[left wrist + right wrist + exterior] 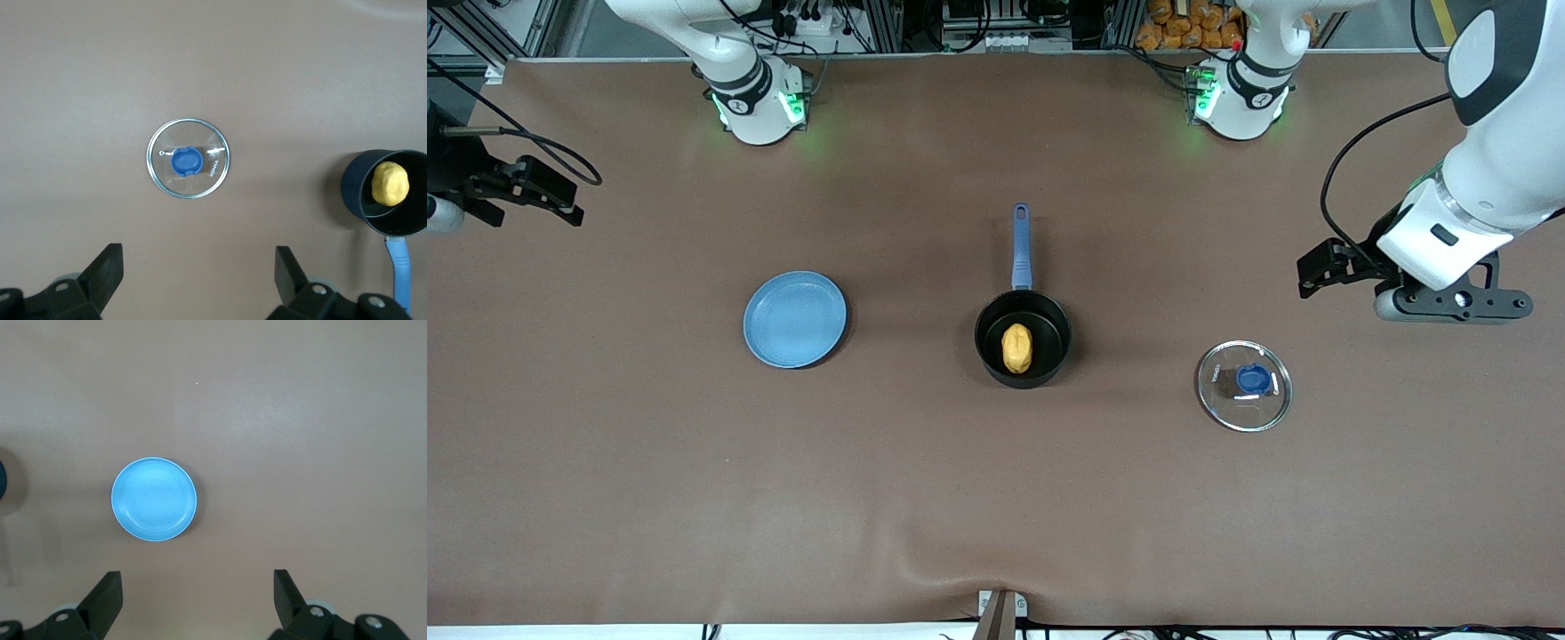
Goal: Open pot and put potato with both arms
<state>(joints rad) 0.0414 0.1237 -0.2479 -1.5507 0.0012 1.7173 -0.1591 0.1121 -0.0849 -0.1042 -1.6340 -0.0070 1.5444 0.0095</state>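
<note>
The black pot (1023,338) stands uncovered in the middle of the table, its blue handle (1021,249) pointing toward the robots' bases. The yellow-orange potato (1016,348) lies inside it. The glass lid (1244,385) with its blue knob rests flat on the table toward the left arm's end. My left gripper (198,267) hangs open and empty, high over the table beside the lid (188,159); the pot (390,193) and potato (389,184) show at that view's edge. My right gripper (198,587) hangs open and empty, high over the table near the blue plate.
A flat blue plate (795,319) with nothing on it lies toward the right arm's end of the table, level with the pot. It also shows in the right wrist view as the plate (154,499). Brown cloth covers the table.
</note>
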